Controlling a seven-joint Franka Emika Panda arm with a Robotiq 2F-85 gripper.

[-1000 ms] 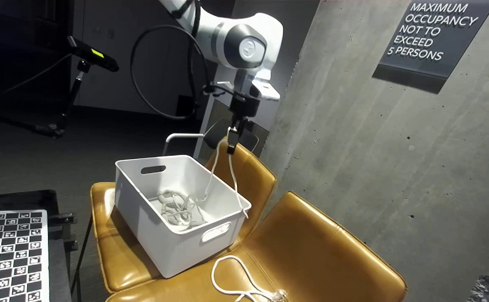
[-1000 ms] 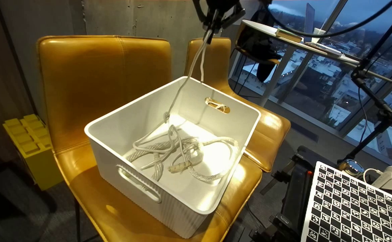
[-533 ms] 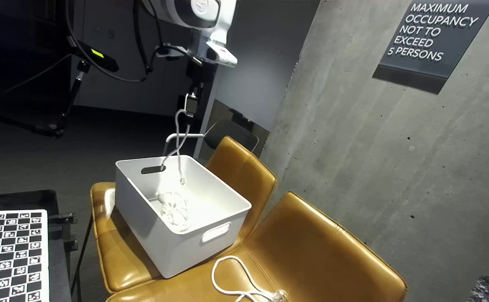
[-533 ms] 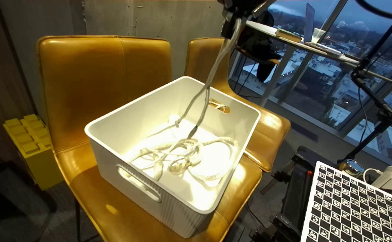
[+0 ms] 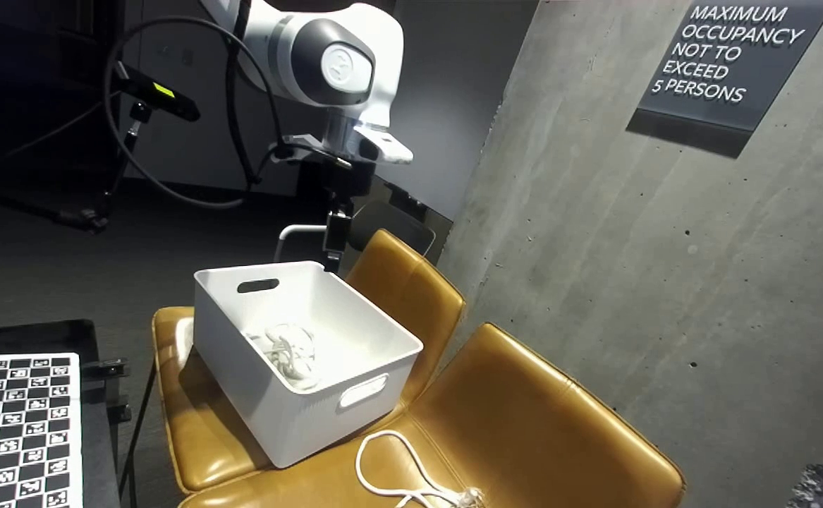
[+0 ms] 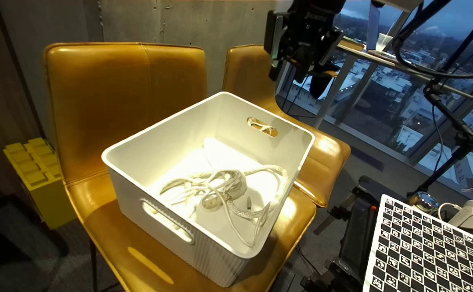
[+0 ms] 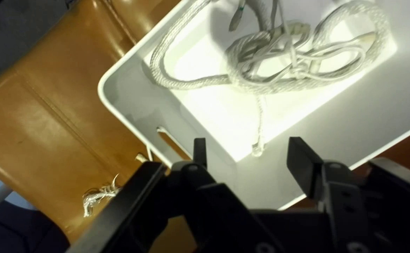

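Note:
My gripper [image 7: 247,149] stands open above one end of the white bin [image 6: 216,253], with nothing between its fingers [image 7: 301,165]. In both exterior views the gripper [image 6: 288,73] hangs over the bin's far part, apart from the rim. A tangle of white rope and thin cords [image 6: 236,184] lies on the bin's floor, with loops along one side. In the wrist view a thicker braided rope [image 7: 194,83] curls near a corner, and a thin cord [image 7: 260,123] runs toward the wall below the jaws. Outside the bin, a looped white rope [image 5: 411,451] lies on a chair seat.
Tan leather chairs [image 5: 538,402] stand side by side and carry the bin. A concrete wall [image 5: 630,247] rises behind. Beside the chairs are a checkered board [image 6: 426,247] and a black camera stand [image 6: 459,125]. A yellow block [image 6: 37,174] stands on the floor.
The gripper held a white cord above the bin, moved across it, rose and came down again. Its jaws have opened, and the cord has dropped into the bin.

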